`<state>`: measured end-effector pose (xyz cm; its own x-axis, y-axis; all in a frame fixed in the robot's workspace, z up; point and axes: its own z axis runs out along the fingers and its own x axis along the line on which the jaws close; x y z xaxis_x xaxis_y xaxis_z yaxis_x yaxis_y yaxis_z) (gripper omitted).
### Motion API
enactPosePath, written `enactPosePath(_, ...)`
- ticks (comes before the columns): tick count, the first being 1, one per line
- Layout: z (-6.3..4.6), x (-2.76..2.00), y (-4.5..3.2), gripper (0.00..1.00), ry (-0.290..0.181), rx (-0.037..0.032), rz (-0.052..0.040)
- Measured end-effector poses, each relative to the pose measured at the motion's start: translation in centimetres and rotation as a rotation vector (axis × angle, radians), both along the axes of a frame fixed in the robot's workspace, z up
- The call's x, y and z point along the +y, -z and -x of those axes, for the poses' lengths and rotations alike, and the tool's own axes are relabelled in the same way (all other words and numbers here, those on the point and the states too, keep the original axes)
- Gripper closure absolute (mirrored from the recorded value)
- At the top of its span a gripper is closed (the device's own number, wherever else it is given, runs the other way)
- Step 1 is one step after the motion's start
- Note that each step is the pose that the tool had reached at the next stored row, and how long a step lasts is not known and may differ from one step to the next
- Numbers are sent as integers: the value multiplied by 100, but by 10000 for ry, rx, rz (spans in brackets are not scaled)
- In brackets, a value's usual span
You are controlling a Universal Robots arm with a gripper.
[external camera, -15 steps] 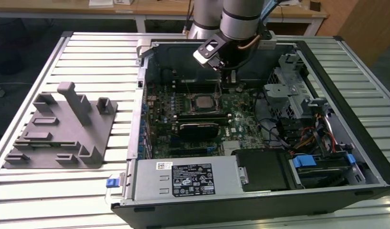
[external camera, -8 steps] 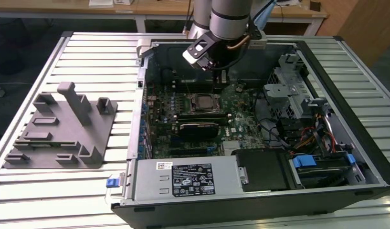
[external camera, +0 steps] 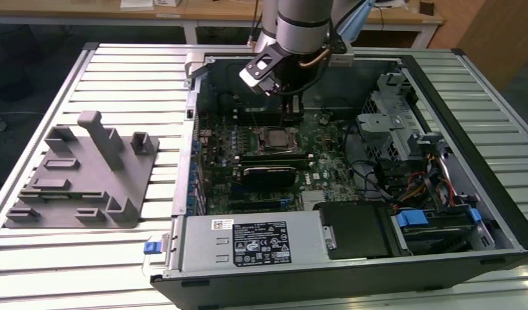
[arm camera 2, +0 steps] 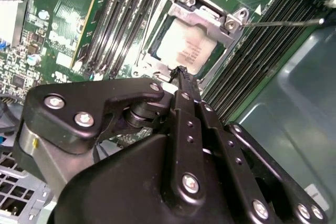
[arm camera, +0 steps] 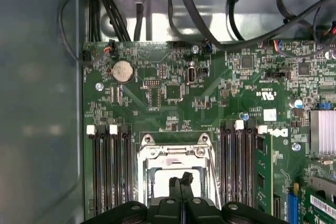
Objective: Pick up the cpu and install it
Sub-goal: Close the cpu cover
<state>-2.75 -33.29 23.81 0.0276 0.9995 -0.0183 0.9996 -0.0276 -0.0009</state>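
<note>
Hanging close over the small flat silver square cpu (arm camera 2: pixel 189 45), seated in its steel socket frame (arm camera 2: pixel 206 18) (far part of the green motherboard (external camera: pixel 328 139)), the black gripper (arm camera 2: pixel 180 72) is pinched together, empty; I'd keep it centred, vertical, gentle.

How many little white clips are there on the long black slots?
4. In the first wrist view, two white clips stand on one side of the socket frame, two on the other. The gripper may hide more.
</note>
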Motion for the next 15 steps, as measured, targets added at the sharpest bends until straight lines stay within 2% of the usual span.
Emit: enactPosePath(15, 70, -7, 113, 89, -1, 1, 1)
